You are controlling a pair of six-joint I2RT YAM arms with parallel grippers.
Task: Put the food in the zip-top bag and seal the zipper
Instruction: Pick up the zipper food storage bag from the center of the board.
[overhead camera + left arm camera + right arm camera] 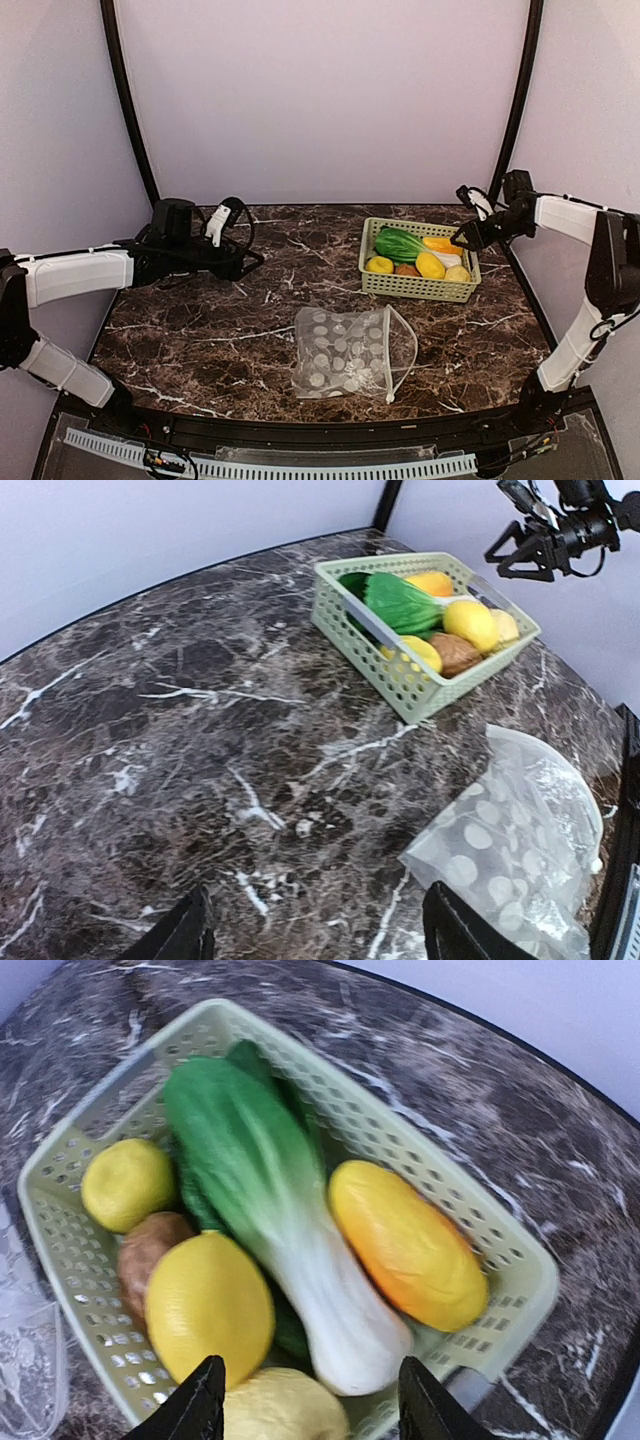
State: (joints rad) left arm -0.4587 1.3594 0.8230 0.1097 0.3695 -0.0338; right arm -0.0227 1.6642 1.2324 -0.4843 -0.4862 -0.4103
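Hovering above the food in the green basket at two o'clock on tabletop, right claw spread, empty; left claw at nine o'clock, likewise spread, empty; zip-top bag flat at six o'clock.

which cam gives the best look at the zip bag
Top external: the whole zip-top bag lies flat on the table, nothing covering it. Left wrist shows most of it, cut off at the frame's bottom. Right wrist catches only a clear sliver at its lower left edge.
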